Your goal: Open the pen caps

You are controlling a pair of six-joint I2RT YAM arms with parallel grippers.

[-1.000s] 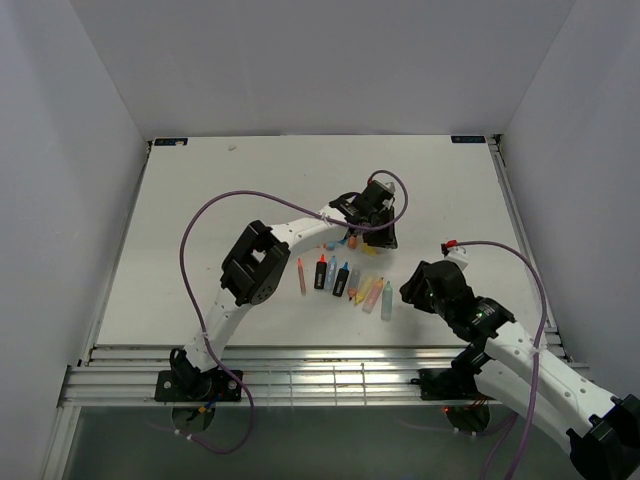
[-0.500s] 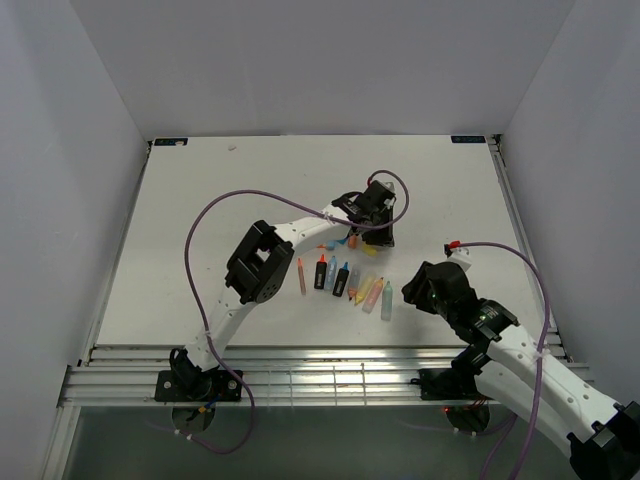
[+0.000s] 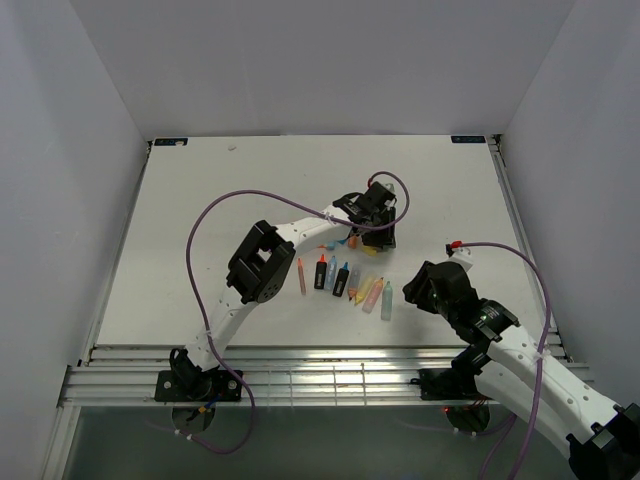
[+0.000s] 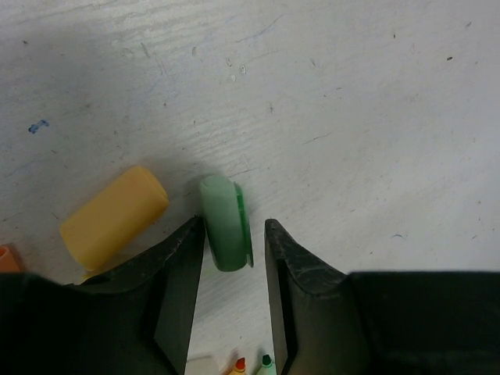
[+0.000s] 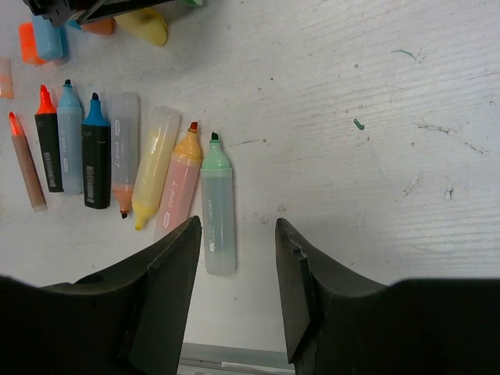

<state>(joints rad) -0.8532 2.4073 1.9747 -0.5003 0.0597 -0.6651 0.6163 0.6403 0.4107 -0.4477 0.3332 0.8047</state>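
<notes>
A green pen cap [image 4: 225,223] lies on the table between the fingertips of my left gripper [image 4: 234,226]. The jaws stand open, with a gap on the cap's right side. A yellow cap [image 4: 114,216] lies just left of it, and an orange cap [image 4: 6,256] peeks in at the edge. In the top view the left gripper [image 3: 378,232] hovers beyond the row of uncapped pens [image 3: 350,280]. My right gripper [image 5: 237,226] is open and empty, just right of the green pen [image 5: 218,205]. More caps lie far left: yellow [image 5: 147,23], orange [image 5: 98,26], blue [image 5: 48,39].
Several uncapped highlighters lie side by side: a black one with an orange tip [image 5: 48,144], a black one with a blue tip [image 5: 95,156], a yellow one [image 5: 152,168], a pink one [image 5: 181,183]. The table's front rail [image 3: 320,362] runs near the right arm [image 3: 520,350].
My left gripper's jaws have widened and the green cap now rests loose on the table between them. The right arm has barely moved.
</notes>
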